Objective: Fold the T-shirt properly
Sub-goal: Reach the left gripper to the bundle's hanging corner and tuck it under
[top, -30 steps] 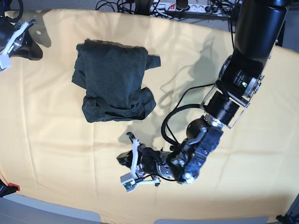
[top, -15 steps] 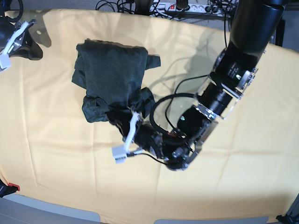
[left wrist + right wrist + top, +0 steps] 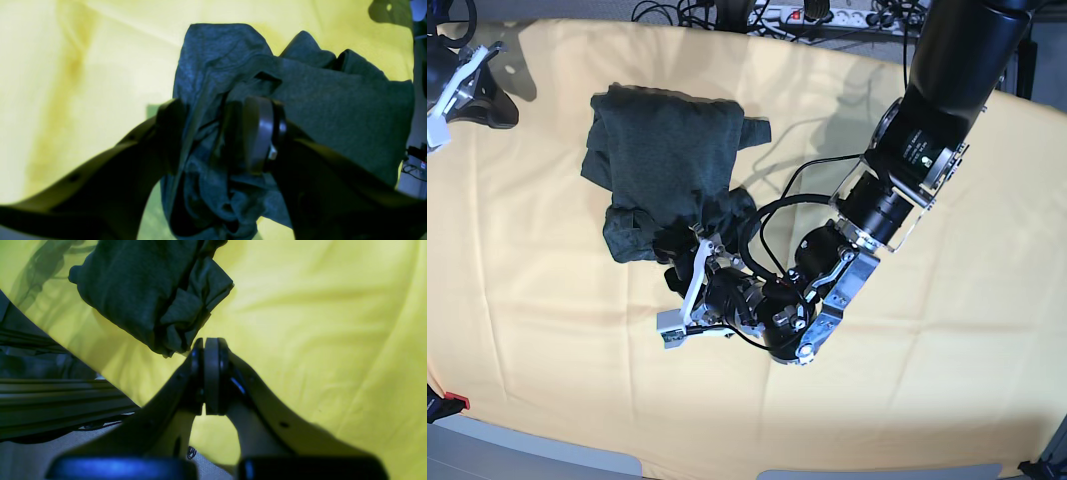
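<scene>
On the upper left part of the pale yellow tablecloth (image 3: 547, 300) lies the T-shirt (image 3: 662, 165), folded into a thick dark bundle with a rumpled near edge. Over that near edge the left gripper (image 3: 685, 270) hovers well above the table, its arm bent down from the far right side; in its wrist view the jaws stand apart with bunched cloth below them, both pads clear of the fabric. The right gripper (image 3: 211, 350) sits at the far left corner, well apart from the shirt, its jaws pressed together on nothing. Beyond the table's far edge run black cables and a white power strip (image 3: 812, 14).
</scene>
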Robot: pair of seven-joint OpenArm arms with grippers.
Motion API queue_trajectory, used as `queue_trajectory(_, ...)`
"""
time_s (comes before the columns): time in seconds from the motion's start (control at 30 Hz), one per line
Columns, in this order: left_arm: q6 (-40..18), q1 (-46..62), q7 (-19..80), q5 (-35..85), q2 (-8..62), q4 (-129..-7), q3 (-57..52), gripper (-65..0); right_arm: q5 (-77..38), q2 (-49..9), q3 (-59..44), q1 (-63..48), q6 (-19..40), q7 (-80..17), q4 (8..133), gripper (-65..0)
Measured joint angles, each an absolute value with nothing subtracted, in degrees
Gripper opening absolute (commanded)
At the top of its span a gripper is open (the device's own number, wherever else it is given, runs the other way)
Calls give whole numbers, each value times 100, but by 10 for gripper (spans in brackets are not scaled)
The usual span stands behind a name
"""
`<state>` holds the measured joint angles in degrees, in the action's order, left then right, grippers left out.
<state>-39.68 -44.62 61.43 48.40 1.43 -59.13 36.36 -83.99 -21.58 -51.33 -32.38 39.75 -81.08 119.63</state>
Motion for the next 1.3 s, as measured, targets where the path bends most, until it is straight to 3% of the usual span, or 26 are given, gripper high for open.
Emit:
queue_trajectory(0.33,-3968,-4462,6125,4831,145,-5913,4027,-360,-8401,-2156,-5133,-3238,3975,-8108,11963,-650)
queue_trajectory(0.5,-3970,-4449,5824,4187,145,-5913,4510,-361,-8401,-2158,-5133,-3236,3975,-8106,11963,-650)
queue_trajectory(0.67,-3970,-4449,5282,3590,148,-5913,4565,-446,-8399,-2158,-5133,-3238,3975,-8106,11963,-650)
queue_trajectory(0.93,-3946,-4460,5074,3354,145,-5913,4565,-413,-8399,-2158,-5133,-3238,3975,-8106,11963,-650)
queue_trajectory(1.2,-2097,-4456,4095,1903,150,-5911,4569,-413,-8399,-2156,-5133,-3238,3972,-8106,11963,-650)
queue_trajectory(1.3,-2032,-4460,4047,1970,148,-5911,4569,-413,-8401,-2158,-5133,-3238,3972,-8106,11963,-650)
